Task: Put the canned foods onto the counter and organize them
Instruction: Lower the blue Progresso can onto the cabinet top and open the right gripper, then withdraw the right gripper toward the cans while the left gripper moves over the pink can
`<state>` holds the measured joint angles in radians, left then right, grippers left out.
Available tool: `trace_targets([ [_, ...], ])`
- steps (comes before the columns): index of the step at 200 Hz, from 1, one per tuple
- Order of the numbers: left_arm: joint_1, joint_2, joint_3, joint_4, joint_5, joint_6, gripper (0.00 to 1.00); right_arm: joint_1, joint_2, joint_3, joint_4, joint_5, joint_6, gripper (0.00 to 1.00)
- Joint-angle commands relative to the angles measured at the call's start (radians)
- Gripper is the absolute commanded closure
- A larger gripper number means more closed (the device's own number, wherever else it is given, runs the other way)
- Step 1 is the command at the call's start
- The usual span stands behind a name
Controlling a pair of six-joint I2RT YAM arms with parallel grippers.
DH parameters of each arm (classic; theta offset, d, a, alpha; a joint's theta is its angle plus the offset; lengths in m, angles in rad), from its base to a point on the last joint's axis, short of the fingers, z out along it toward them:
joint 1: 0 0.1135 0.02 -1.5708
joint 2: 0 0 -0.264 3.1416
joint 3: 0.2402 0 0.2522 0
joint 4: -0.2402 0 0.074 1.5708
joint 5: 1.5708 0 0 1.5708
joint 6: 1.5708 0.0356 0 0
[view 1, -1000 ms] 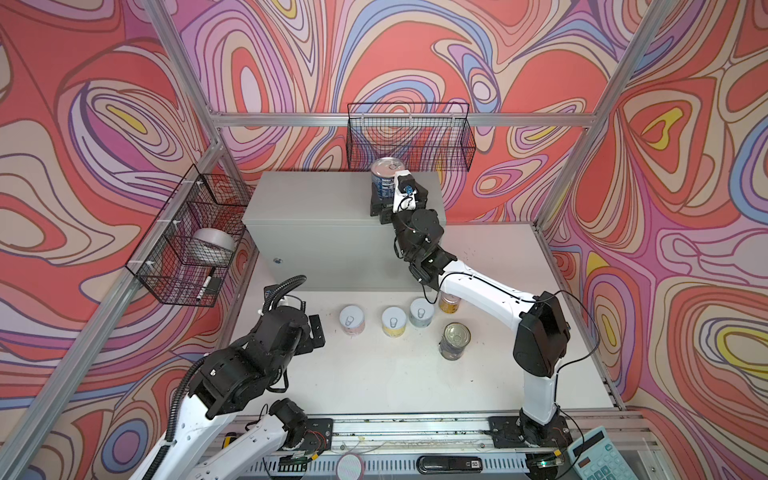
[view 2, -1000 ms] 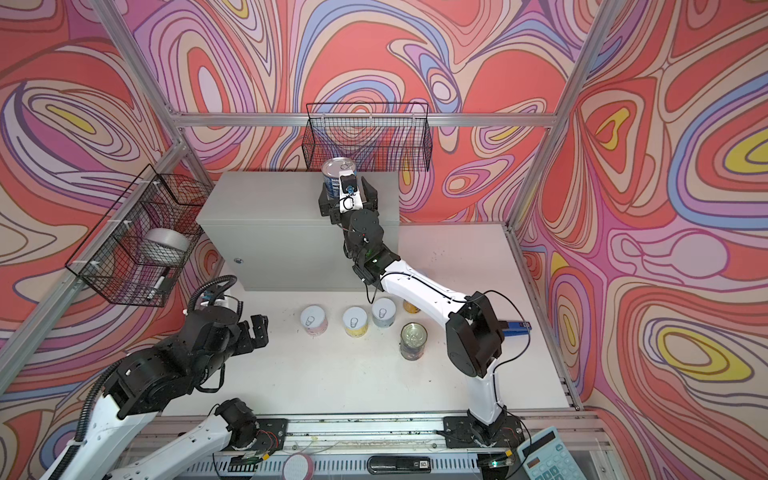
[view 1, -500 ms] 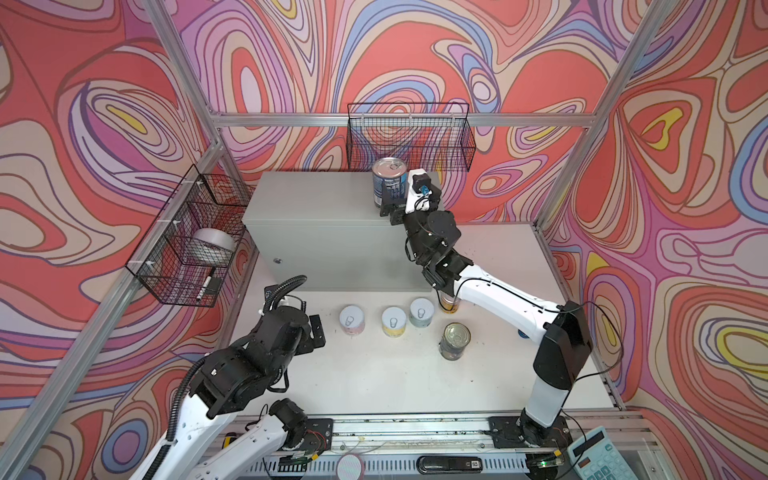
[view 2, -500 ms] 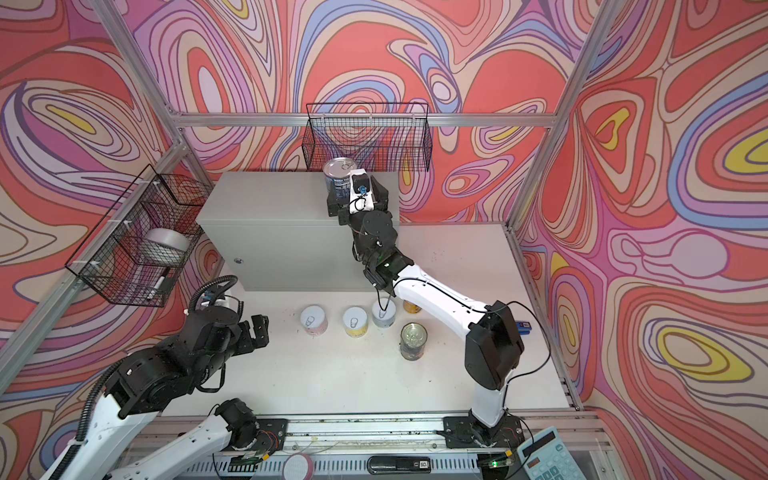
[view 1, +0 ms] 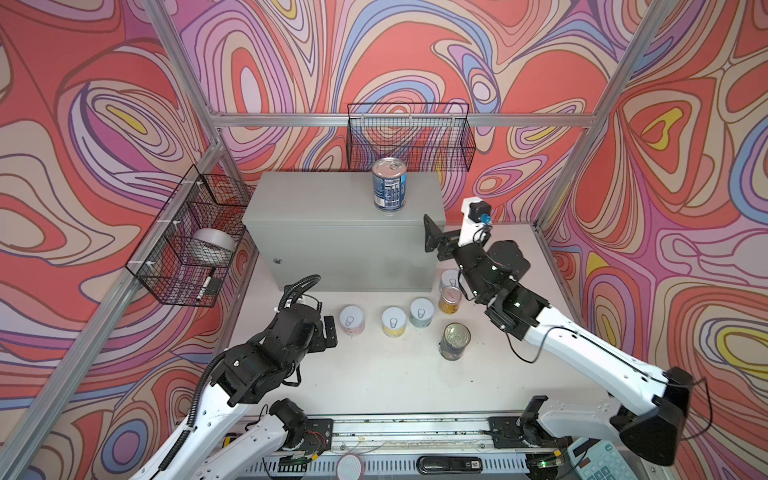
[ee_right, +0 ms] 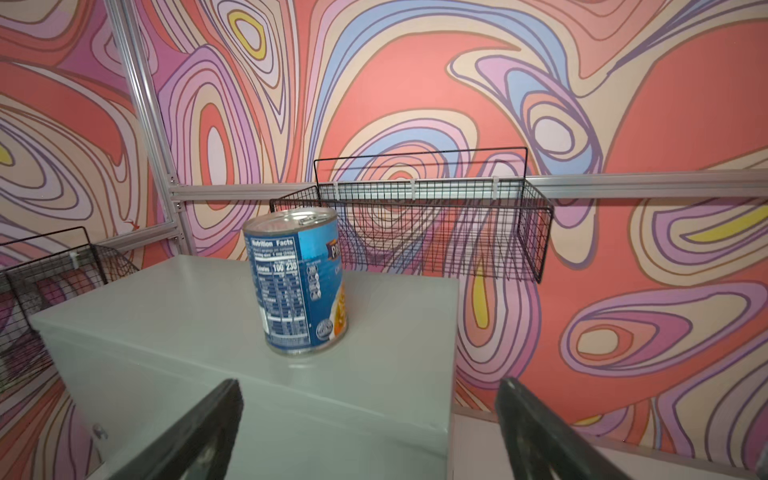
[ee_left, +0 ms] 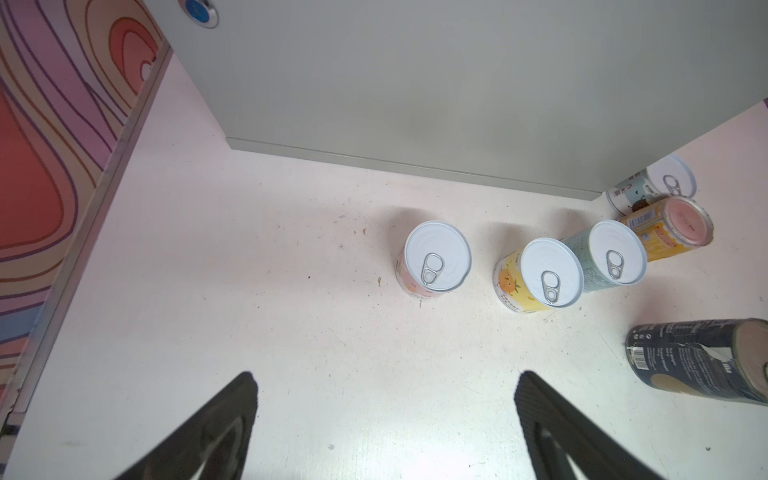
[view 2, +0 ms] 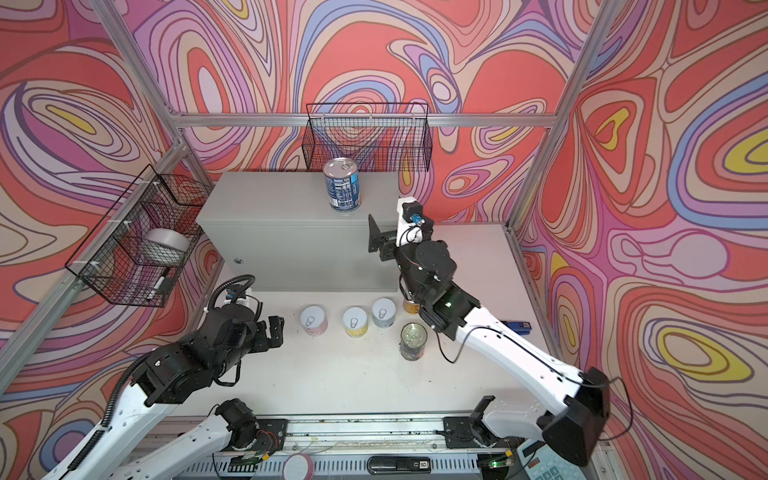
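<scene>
One tall blue can (view 1: 389, 185) is set upright on the counter (view 1: 316, 199), well clear of the right fingers (view 1: 434, 237), which are spread empty (left fingers (ee_left: 386, 419) likewise). Six cans are left on the table (view 1: 374, 374); the nearest should be approached squarely.

My right gripper (ee_right: 370, 419) raised, jaws wide apart, empty, arm stretched forward. My left gripper (ee_left: 384, 419) low, jaws also wide, empty, arm folded close.
</scene>
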<state>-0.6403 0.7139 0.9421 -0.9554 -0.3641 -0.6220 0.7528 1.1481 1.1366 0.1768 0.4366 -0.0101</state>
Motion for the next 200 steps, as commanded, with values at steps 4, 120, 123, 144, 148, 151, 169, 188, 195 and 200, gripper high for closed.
trace_targets([
  [4, 0.005, 0.034, -0.041, 0.09, 0.052, 0.022, 0.0, -0.003, -0.142, -0.062, -0.265, -0.067, 0.069, 0.03],
  [120, 0.005, 0.373, -0.06, 0.235, 0.121, 0.008, 0.29, -0.003, -0.56, -0.572, -0.347, -0.43, 0.327, 0.07],
  [123, 0.005, 0.381, -0.06, 0.24, 0.126, 0.007, 0.29, -0.003, -0.559, -0.573, -0.347, -0.435, 0.324, 0.07],
  [144, 0.004, 0.454, -0.046, 0.267, 0.138, -0.006, 0.28, -0.003, -0.541, -0.574, -0.365, -0.441, 0.305, 0.07],
  [148, 0.005, 0.469, -0.042, 0.268, 0.136, -0.014, 0.28, -0.003, -0.538, -0.575, -0.368, -0.442, 0.302, 0.07],
  [151, 0.005, 0.481, -0.038, 0.268, 0.132, -0.018, 0.28, -0.003, -0.537, -0.576, -0.37, -0.442, 0.302, 0.07],
  [169, 0.006, 0.541, -0.018, 0.266, 0.101, -0.033, 0.25, -0.003, -0.54, -0.595, -0.365, -0.445, 0.304, 0.07],
  [188, 0.008, 0.599, 0.008, 0.258, 0.072, -0.026, 0.25, -0.003, -0.559, -0.62, -0.35, -0.447, 0.319, 0.07],
  [195, 0.009, 0.618, 0.017, 0.258, 0.07, -0.021, 0.25, -0.003, -0.567, -0.628, -0.349, -0.444, 0.324, 0.07],
  [200, 0.011, 0.63, 0.023, 0.26, 0.069, -0.017, 0.25, -0.003, -0.572, -0.633, -0.349, -0.442, 0.328, 0.07],
])
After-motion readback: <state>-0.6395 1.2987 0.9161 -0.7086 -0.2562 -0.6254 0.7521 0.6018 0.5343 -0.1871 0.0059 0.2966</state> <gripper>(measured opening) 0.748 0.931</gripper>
